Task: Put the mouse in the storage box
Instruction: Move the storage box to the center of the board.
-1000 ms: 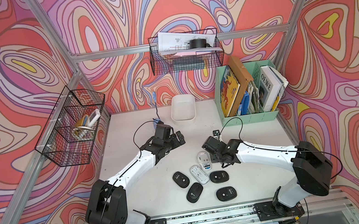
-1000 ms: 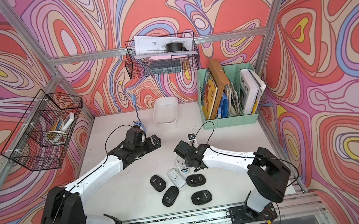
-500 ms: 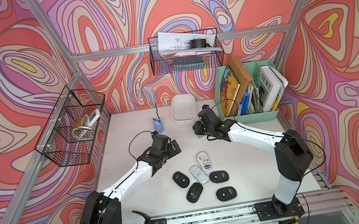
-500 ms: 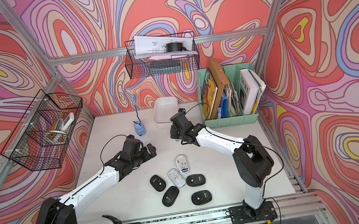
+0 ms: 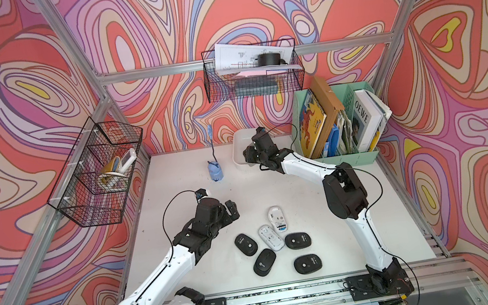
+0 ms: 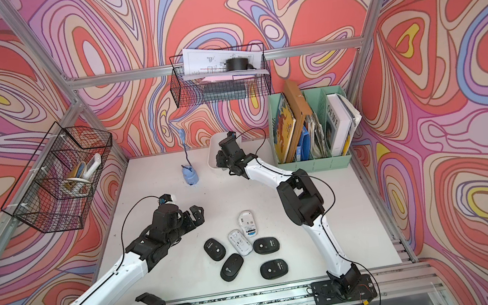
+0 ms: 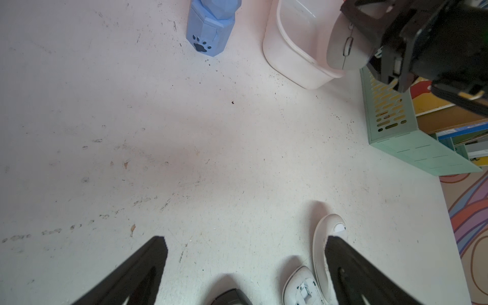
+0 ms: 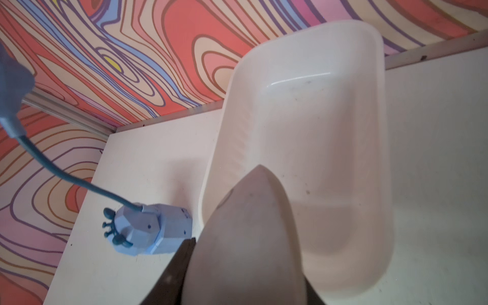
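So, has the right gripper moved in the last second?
Yes. The right gripper went from the loose mice toward the back wall, and now holds a white mouse over the storage box.

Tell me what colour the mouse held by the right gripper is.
The held mouse is pale greyish white, clearest in the left wrist view.

Right gripper [image 5: 250, 158] carried 1 white mouse [image 7: 346, 47] from the mouse pile [image 5: 269, 244] to over the storage box [image 5: 237, 147], left gripper [image 5: 232, 211] drawn back toward the pile
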### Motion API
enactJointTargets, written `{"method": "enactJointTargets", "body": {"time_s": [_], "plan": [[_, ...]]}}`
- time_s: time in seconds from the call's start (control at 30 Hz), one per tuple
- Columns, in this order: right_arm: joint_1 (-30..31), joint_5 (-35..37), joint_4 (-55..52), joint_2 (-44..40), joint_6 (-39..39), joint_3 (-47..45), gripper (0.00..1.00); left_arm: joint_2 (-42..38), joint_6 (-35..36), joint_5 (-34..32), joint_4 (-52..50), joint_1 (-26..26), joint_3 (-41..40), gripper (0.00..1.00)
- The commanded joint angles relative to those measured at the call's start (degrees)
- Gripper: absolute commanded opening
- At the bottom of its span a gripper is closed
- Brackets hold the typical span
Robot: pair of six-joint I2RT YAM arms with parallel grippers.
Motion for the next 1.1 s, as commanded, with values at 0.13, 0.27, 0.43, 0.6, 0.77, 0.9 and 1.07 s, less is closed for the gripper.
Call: {"method": "enactJointTargets", "body": {"time_s": [0.13,0.27,0.43,0.6,0.77,0.9,1.07], "plan": [[-2.2,-0.1,-6.7,11.6,-0.2,19.6,0.40,-1.3,0.0,1.1,0.4,-0.1,-2.5,0.99],[-2.9,-0.2,-8.9,16.8,-0.4,25.8,0.42,-0.6,0.0,1.7,0.7,-0.1,-2.5,0.99],[-3.3,-2.0,-9.4,19.6,1.0,27.4,0.43,0.4,0.3,1.4,1.4,-0.2,-2.2,0.99],[-3.4,-1.9,-13.3,19.4,1.4,27.1,0.43,2.1,0.4,1.1,2.2,-0.1,-1.7,0.99],[-3.3,-0.9,-13.4,12.1,2.5,16.6,0.42,3.9,0.4,1.3,3.2,-0.2,-1.6,0.99],[-3.3,-0.9,-16.3,8.4,3.2,11.9,0.41,5.3,0.3,1.5,3.3,-0.1,-1.3,0.99],[-3.4,-1.9,-17.8,4.6,3.7,5.5,0.37,5.7,0.2,1.7,3.8,-0.1,-1.2,0.99]]}}
